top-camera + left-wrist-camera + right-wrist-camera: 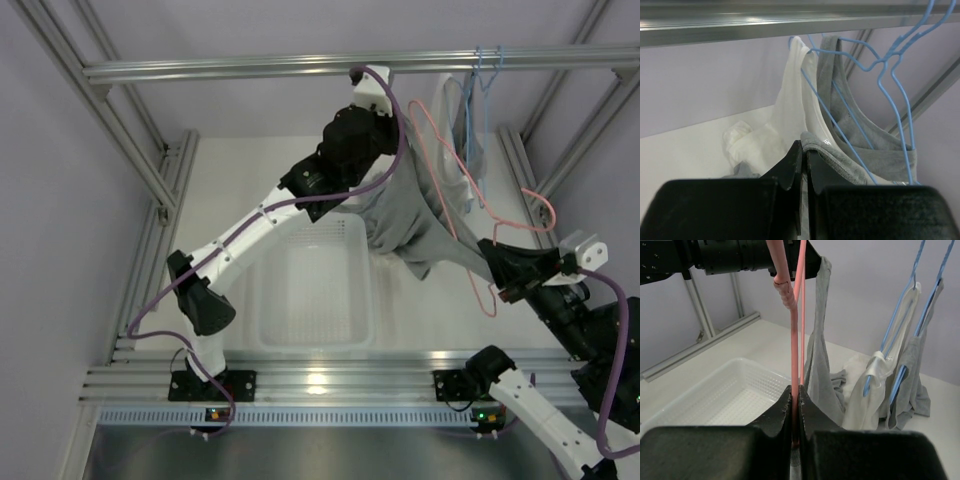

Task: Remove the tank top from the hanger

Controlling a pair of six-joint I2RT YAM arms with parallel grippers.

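Right gripper (795, 400), bottom centre of my wrist view: fingers clamped on the pink hanger (793, 335) wire. Left gripper (804, 162): pinched tight on an edge of the grey tank top (400, 222), which stretches right of centre in the top view. White basket (310, 345) lower centre. Farthest, upper right: blue hangers (487, 70) with garments on the rail (250, 68).
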